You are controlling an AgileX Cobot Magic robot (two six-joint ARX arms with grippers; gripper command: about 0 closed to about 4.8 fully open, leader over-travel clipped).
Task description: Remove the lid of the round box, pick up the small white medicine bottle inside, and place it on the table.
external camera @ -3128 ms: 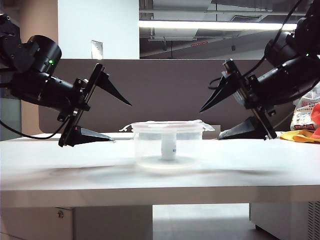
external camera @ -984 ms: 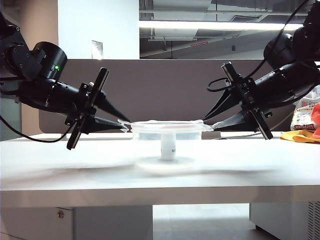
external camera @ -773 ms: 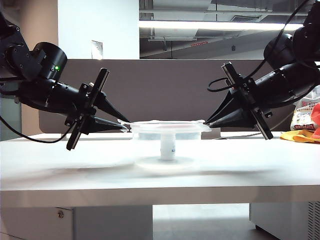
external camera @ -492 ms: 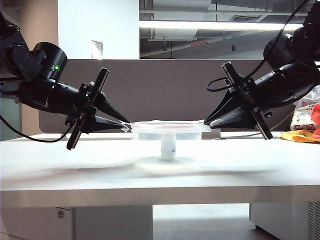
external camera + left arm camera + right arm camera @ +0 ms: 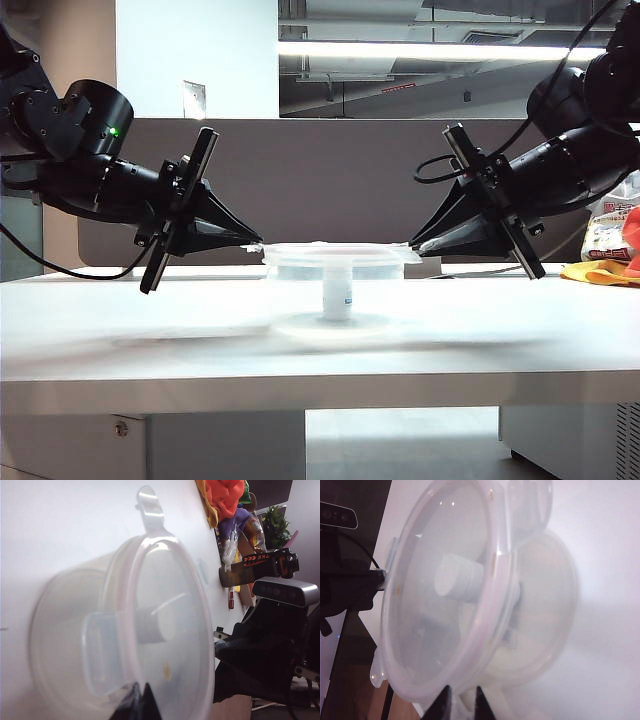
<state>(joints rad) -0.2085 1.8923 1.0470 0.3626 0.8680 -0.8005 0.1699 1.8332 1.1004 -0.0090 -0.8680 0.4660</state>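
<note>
Only outside: both grippers [image 5: 258, 243] [image 5: 410, 243] at lid [image 5: 335, 248]

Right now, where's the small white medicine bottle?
In the exterior view, the small white medicine bottle stands upright mid-table inside the round box, under the lid, between the left gripper and right gripper.

The round box [image 5: 335, 295] stands mid-table [image 5: 150, 350], the lid [image 5: 335, 247] on top and the small white medicine bottle [image 5: 337, 296] upright inside. The left gripper [image 5: 258, 243] meets the lid's left edge and the right gripper [image 5: 410, 244] its right edge. A divider panel [image 5: 330, 170] stands behind.
</note>
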